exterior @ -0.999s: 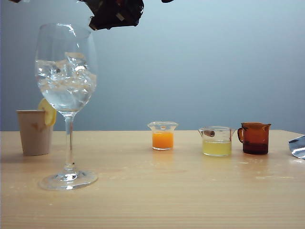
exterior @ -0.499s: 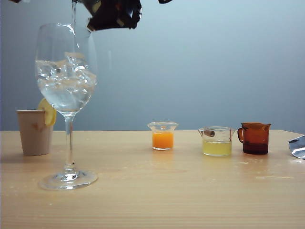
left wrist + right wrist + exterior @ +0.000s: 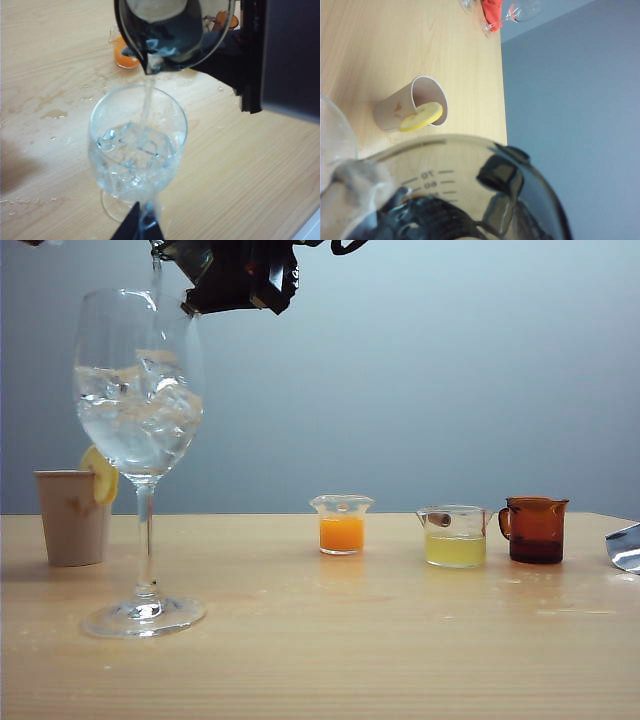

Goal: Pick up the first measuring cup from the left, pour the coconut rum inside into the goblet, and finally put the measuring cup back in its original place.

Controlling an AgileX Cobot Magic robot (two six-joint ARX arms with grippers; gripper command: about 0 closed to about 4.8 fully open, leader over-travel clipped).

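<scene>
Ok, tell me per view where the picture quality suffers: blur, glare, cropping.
Exterior view: sharp and evenly lit, but the right gripper is cropped at the top edge. Left wrist view: the goblet is crisp, the pouring measuring cup slightly soft. Right wrist view: the measuring cup is blurred, with reflections; the paper cup is sharp.

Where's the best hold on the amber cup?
Probably grip the amber cup across its body, coming from the right in the exterior view. That side is open, while its handle points left at the close yellow cup. The right pincer is busy, tilting the smoky cup over the goblet. The left pincer is by the goblet's bowl.
</scene>
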